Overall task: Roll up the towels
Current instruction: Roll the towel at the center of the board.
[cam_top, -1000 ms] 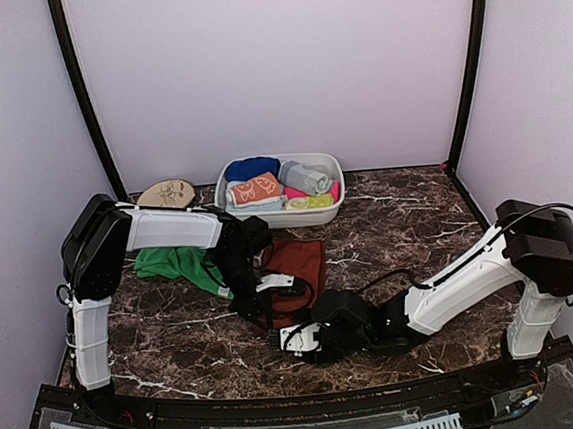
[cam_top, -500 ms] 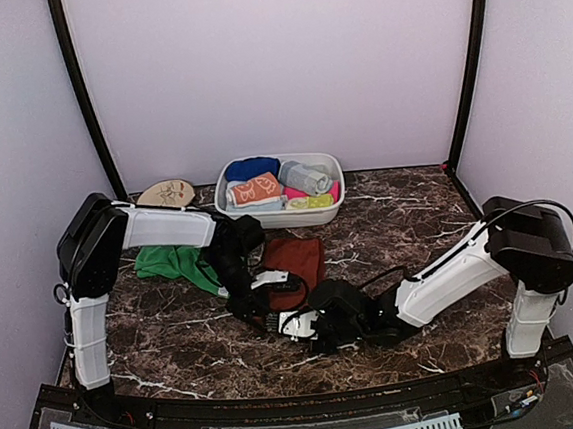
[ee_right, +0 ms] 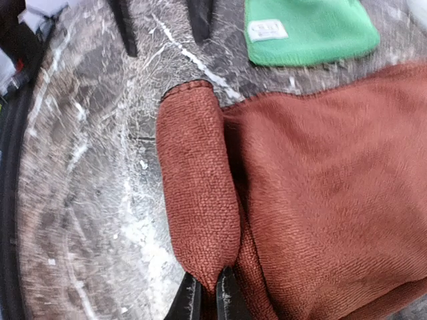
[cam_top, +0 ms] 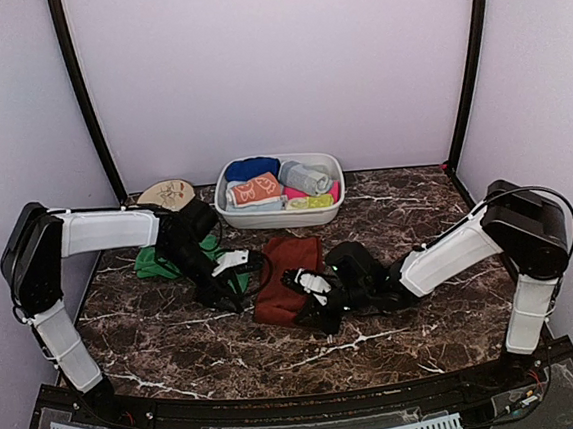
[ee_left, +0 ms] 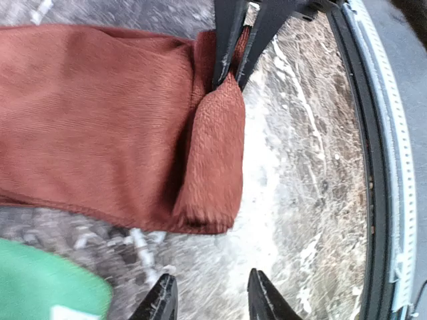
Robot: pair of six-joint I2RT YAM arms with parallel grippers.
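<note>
Rust-brown towel flat at centre of table, its near edge turned over into one fat fold. Right hand pinched shut on the fold's right end, likely anchoring it so the roll starts tight. Left hand parted, empty, just left of the fold. Green towel lies further left.

High rear view over table, close wrist views sharing rust-brown towel
</note>
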